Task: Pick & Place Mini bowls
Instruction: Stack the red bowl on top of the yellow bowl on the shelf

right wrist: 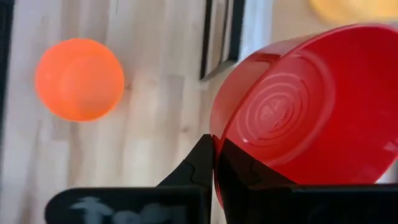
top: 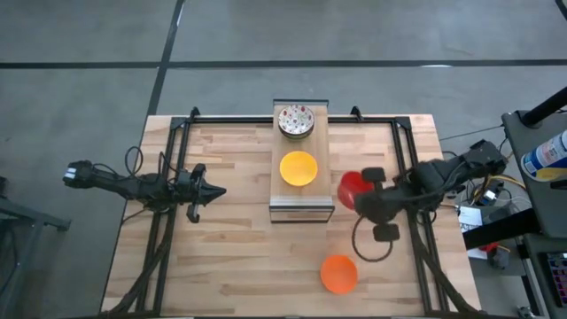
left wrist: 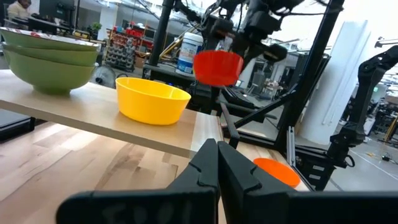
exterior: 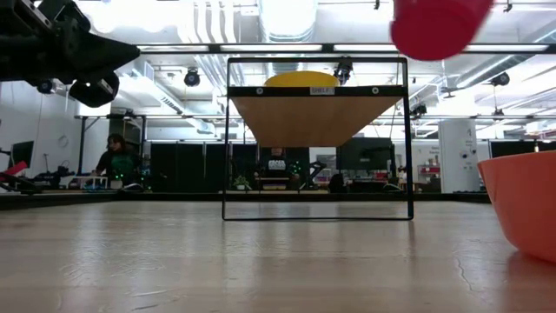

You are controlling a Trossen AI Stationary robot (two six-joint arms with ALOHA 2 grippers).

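A red mini bowl [top: 352,185] hangs high above the table beside the wooden board's right edge, with my right gripper [right wrist: 214,149] shut on it. A yellow bowl [top: 299,168] stands on the raised board [top: 317,142]. Behind it is a stack of speckled bowls [top: 296,120], which look green outside in the left wrist view [left wrist: 50,62]. An orange bowl [top: 338,273] rests on its base on the table near the front right. My left gripper [top: 217,190] hovers shut at the table's left, pointing level toward the board. My right gripper pinches the red bowl's rim [right wrist: 216,127] between its two fingers. The fingers slant down from the table's right side. The bowl is lifted clear, its opening up and a little tilted, hanging out from the fingers toward the board [left wrist: 217,67].
The board sits on a black wire frame [exterior: 228,139] at the table's far middle. Black rails [top: 168,177] run along both sides of the table. The orange bowl [exterior: 521,204] stands close to the low camera. A person sits in the room behind [exterior: 117,156].
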